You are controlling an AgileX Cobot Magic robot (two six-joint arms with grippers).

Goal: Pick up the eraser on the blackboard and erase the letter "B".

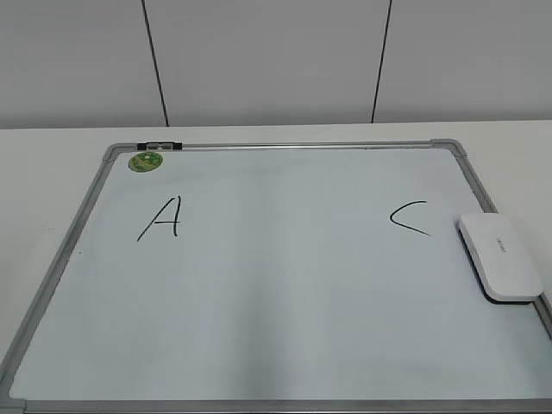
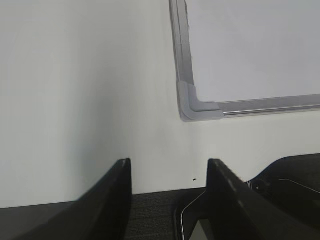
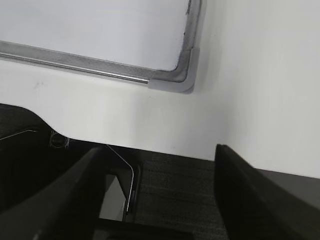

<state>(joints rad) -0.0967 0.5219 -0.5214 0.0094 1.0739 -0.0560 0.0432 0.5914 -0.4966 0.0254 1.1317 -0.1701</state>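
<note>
The blackboard (image 1: 276,293) is a white board with a grey frame, lying flat on the table. It bears a black "A" (image 1: 162,218) on the left and a black "C" (image 1: 409,218) on the right. No letter "B" shows between them; that area is blank. The white eraser (image 1: 500,256) rests on the board's right edge, next to the "C". Neither gripper shows in the exterior view. My left gripper (image 2: 169,172) is open and empty, near the board's near-left corner (image 2: 195,105). My right gripper (image 3: 159,160) is open and empty, near the near-right corner (image 3: 180,80).
A small round green magnet (image 1: 145,160) sits at the board's far-left corner, with a black clip (image 1: 159,146) on the top frame. The white table (image 1: 52,172) surrounds the board. Dark robot base parts (image 2: 280,180) lie below the table's front edge.
</note>
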